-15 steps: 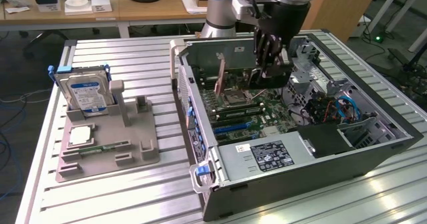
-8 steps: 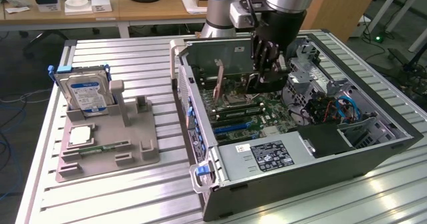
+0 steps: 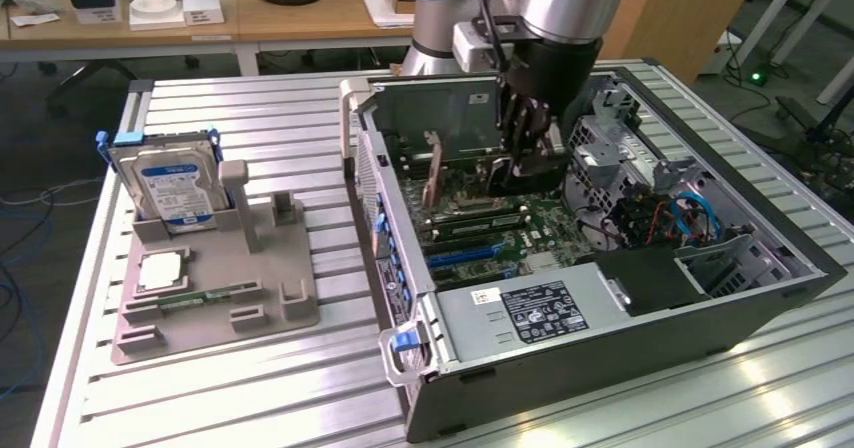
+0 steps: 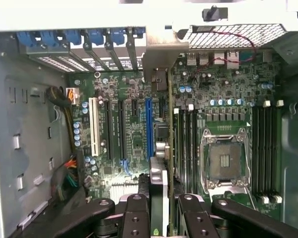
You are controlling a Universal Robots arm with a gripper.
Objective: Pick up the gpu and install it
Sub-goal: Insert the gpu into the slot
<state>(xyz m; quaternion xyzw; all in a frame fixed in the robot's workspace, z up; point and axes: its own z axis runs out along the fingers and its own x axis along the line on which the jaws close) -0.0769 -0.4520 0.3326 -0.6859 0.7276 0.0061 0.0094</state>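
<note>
At centre of the exterior view, the gripper (image 3: 523, 173) reaches down into the open case (image 3: 747, 298), its fingers narrowed onto the gpu (image 3: 521, 180), held on edge over the motherboard (image 3: 534, 233). Left of frame, a drive (image 3: 171, 183) with a blue-white label stands in a grey tray (image 3: 267, 298); its writing is unreadable.

Low centre of the wrist view, black fingers (image 4: 136, 218) clamp the gpu (image 4: 159, 198) edge-on above the motherboard (image 4: 134, 139), beside the blue slot (image 4: 149, 126).
</note>
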